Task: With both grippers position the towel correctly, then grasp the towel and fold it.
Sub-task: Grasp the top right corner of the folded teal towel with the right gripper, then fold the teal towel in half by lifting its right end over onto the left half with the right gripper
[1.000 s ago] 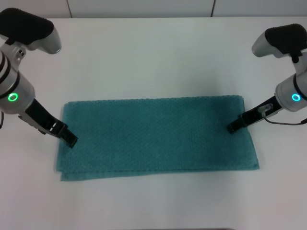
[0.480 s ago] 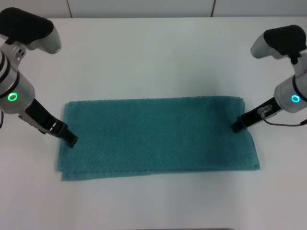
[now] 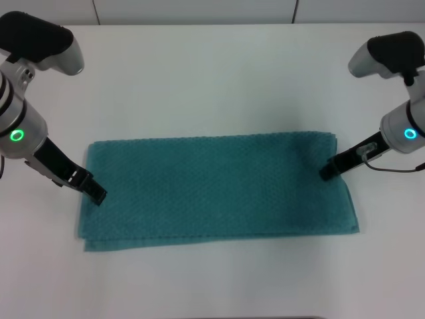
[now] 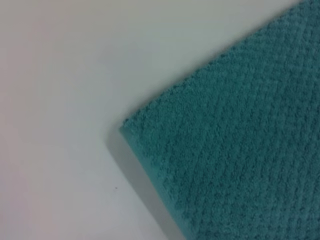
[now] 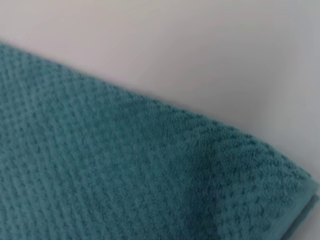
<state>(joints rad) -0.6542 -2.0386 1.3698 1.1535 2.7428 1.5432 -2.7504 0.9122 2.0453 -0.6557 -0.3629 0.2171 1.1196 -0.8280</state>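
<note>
The teal waffle-weave towel (image 3: 219,186) lies flat on the white table (image 3: 212,73), doubled, with its long side running left to right. My left gripper (image 3: 98,194) hangs above the towel's left edge, fingers wide open. My right gripper (image 3: 325,173) touches down just inside the right edge, shut to one slim point. No cloth is lifted at either tip. A towel corner (image 4: 150,135) fills the left wrist view. In the right wrist view a folded towel edge (image 5: 240,150) shows, with bare table beyond it. Neither wrist view shows fingers.
The table's far edge meets a wall (image 3: 199,10) at the back. White tabletop surrounds the towel on all sides. The near layer of the towel sticks out slightly at the front left corner (image 3: 89,244).
My right gripper has closed at the towel's right edge. The left gripper and the towel look unchanged.
</note>
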